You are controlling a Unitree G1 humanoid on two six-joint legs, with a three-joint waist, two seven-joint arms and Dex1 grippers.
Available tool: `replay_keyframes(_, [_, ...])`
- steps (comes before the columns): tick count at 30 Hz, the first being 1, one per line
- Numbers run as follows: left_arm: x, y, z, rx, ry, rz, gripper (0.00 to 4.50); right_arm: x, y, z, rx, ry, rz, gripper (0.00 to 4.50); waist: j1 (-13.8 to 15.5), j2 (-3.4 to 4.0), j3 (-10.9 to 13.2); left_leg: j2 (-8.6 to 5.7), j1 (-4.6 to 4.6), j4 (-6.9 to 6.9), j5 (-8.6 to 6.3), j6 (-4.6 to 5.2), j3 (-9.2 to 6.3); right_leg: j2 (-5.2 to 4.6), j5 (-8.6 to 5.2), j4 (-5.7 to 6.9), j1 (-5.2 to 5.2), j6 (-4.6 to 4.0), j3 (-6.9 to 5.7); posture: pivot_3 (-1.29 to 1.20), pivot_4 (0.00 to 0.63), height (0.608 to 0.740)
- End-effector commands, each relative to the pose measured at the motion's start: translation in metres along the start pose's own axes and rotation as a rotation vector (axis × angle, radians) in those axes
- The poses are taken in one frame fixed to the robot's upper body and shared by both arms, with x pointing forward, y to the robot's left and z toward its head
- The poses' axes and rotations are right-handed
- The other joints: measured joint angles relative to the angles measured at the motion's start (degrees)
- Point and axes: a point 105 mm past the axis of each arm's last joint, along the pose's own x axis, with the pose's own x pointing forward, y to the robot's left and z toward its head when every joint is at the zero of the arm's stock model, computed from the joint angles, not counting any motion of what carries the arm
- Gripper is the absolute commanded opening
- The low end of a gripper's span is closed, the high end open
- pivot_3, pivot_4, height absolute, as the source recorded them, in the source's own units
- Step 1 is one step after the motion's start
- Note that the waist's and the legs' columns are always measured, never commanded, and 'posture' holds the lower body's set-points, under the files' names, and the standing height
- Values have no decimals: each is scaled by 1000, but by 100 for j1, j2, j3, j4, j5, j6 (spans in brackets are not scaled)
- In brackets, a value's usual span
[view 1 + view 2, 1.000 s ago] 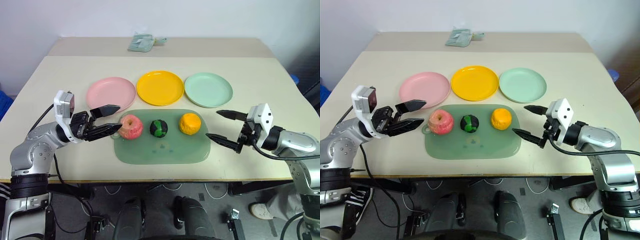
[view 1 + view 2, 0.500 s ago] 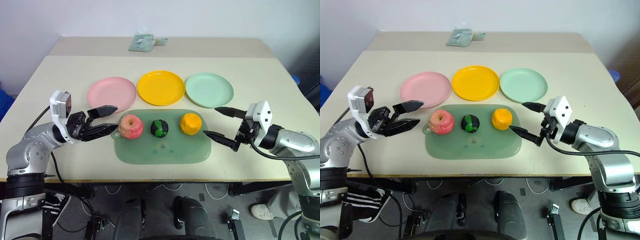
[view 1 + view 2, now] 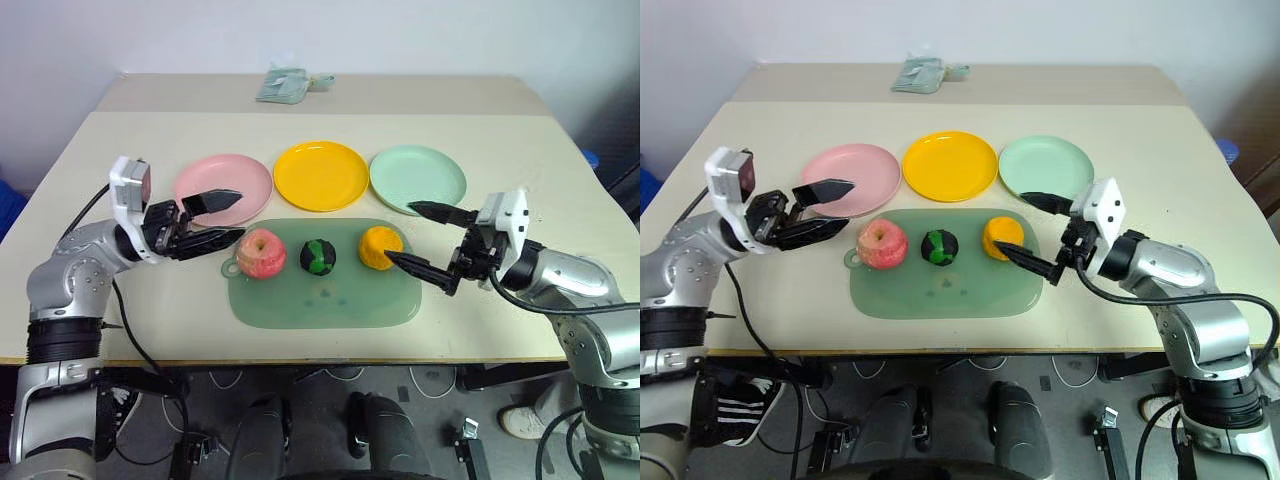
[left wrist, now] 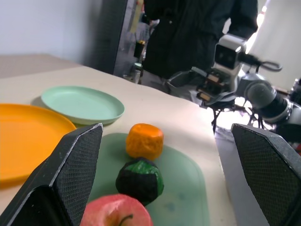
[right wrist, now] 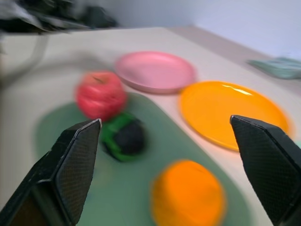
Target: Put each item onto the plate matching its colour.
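On a translucent green mat [image 3: 325,295] a pink-red apple [image 3: 260,252], a dark green-and-black ball [image 3: 318,256] and an orange-yellow citrus [image 3: 381,247] lie in a row. Behind the mat stand a pink plate [image 3: 224,185], a yellow plate [image 3: 321,175] and a mint green plate [image 3: 417,179], all bare. My left gripper [image 3: 238,214] hangs open just left of the apple, its tips near the pink plate's front rim. My right gripper [image 3: 400,232] is open right beside the citrus, its lower finger close to the fruit, holding nothing.
A grey-green cloth bundle [image 3: 285,85] lies at the table's far edge. In the left wrist view a person in a dark jacket [image 4: 197,28] stands beyond the table's right side. Bare tabletop lies left and right of the mat.
My right gripper has moved left, from the mat's right edge to the citrus's side. My left gripper has risen slightly near the apple. The fruit has not moved.
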Motion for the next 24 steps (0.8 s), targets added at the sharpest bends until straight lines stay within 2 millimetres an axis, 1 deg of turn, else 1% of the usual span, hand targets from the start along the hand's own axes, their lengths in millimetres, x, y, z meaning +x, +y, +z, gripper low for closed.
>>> replay_keyframes(1, [0, 6, 1, 60, 39, 12, 4500, 4, 9, 13, -62, 13, 40, 4485, 1, 0, 0, 0, 0, 0, 0, 0, 0, 0, 0, 0, 0, 0, 0, 0, 150, 740])
replay_keyframes(4, [2, 11, -6, 88, 100, 17, 4500, 3, 9, 16, -107, 27, 29, 4485, 9, 0, 0, 0, -1, 1, 0, 0, 0, -1, -2, -2, 0, -4, 0, 0, 150, 740])
replay_keyframes(7, [5, 18, -12, 111, 142, 23, 4500, 3, 14, 21, -127, 11, 30, 4485, 15, -1, 0, -2, -2, 1, 0, 0, -1, -3, -2, -2, 1, -4, 0, 0, 150, 740])
replay_keyframes(11, [9, 26, -28, 128, 208, 26, 4500, 4, 13, 23, -151, 1, -3, 4485, 4, -1, 0, -2, -3, 1, 0, 0, 0, -2, -1, -3, 0, -1, 0, 0, 150, 740])
replay_keyframes(14, [16, 23, -45, 154, 267, -22, 4500, 3, 12, 21, -158, 8, -15, 4485, 5, -1, 0, -2, -3, 1, 0, 0, 0, -1, 0, -2, 0, -1, 0, 0, 150, 740])
replay_keyframes(17, [24, 25, -53, 152, 277, -31, 4500, 2, 12, 21, -165, 13, -19, 4485, 7, -1, -1, -2, -4, 2, 0, 0, 0, -2, 0, -2, -1, -1, 0, 0, 150, 740])
replay_keyframes(20, [27, 27, -60, 149, 297, -37, 4500, 2, 12, 20, -173, 20, -23, 4485, 6, -1, -1, -2, -4, 2, 0, 1, 0, -2, 0, -2, 0, 0, 0, 0, 150, 740])
replay_keyframes(22, [24, 32, -70, 169, 360, -22, 4500, 2, 11, 22, -182, 18, -31, 4485, 6, -2, -1, -2, -4, 2, 0, 0, 0, -2, 0, -2, 0, 0, 0, 0, 150, 740])
replay_keyframes(24, [23, 38, -69, 191, 353, 12, 3957, 1, 10, 22, -184, 18, -34, 4500, 6, -2, -1, -2, -2, 2, 0, 1, 0, -2, 0, -2, 0, 0, 0, 0, 150, 740])
